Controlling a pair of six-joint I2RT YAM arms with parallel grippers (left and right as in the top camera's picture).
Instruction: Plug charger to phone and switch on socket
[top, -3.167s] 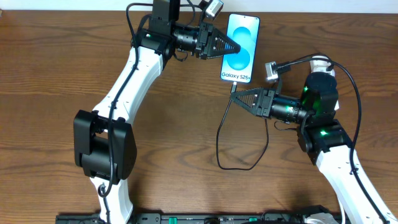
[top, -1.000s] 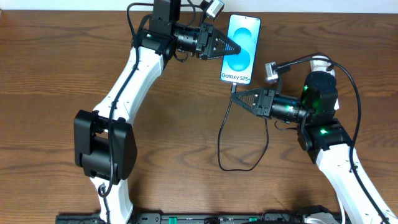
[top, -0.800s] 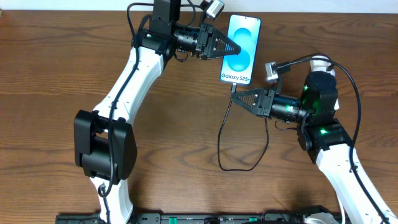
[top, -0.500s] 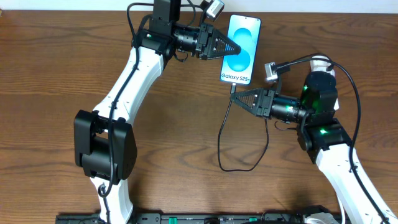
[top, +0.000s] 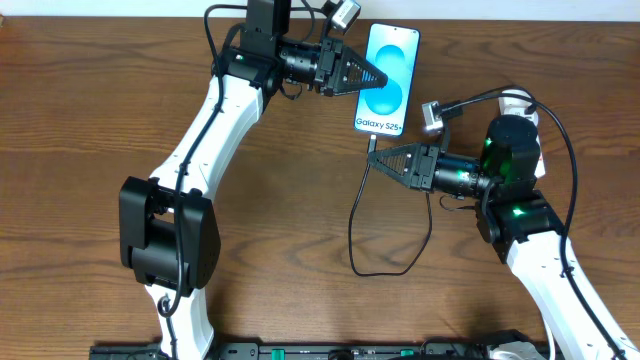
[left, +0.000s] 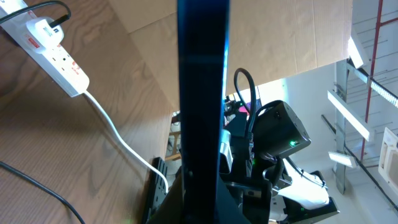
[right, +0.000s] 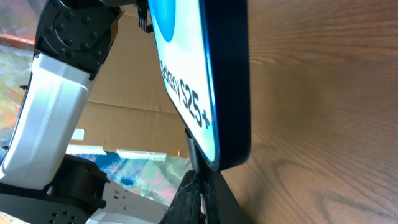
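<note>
The charger (top: 352, 225) has its plug tip pinched in the closed right gripper (top: 377, 160), right at the "Galaxy S25+" end of the phone (top: 392, 50). The phone is held screen up in the air above the desk (top: 100, 120), its long edge clamped by the left gripper (top: 380, 79). Whether the tip is seated I cannot tell, so push straight along the phone's length with the left gripper bracing, before going for the socket (left: 59, 53) switch.

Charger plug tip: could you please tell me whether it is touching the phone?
Touching. The right wrist view shows the charger plug tip meeting the phone at its short end, no gap.
</note>
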